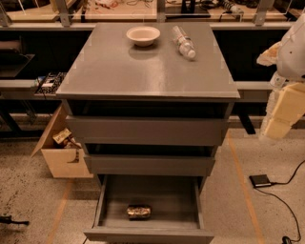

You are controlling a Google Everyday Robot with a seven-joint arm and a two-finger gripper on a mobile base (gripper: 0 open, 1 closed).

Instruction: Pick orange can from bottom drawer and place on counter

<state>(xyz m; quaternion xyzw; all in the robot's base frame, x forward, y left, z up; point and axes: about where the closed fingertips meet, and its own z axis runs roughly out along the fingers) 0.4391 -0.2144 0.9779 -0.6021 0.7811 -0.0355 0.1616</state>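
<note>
The orange can [138,211] lies on its side inside the open bottom drawer [147,234], near the front and a little left of centre. The grey counter [143,71] tops the cabinet above it. My gripper [282,113] hangs at the right edge of the camera view, beside the cabinet's right side at about the height of the top drawer. It is well above and to the right of the can and holds nothing I can see.
A cream bowl [143,35] and a clear plastic bottle [184,42] lie at the back of the counter. Two wider grey drawers [147,131] stand slightly open. An open cardboard box [62,152] is at the left, a black pedal [260,180] with cable at the right. A wooden workbench [119,12] runs behind.
</note>
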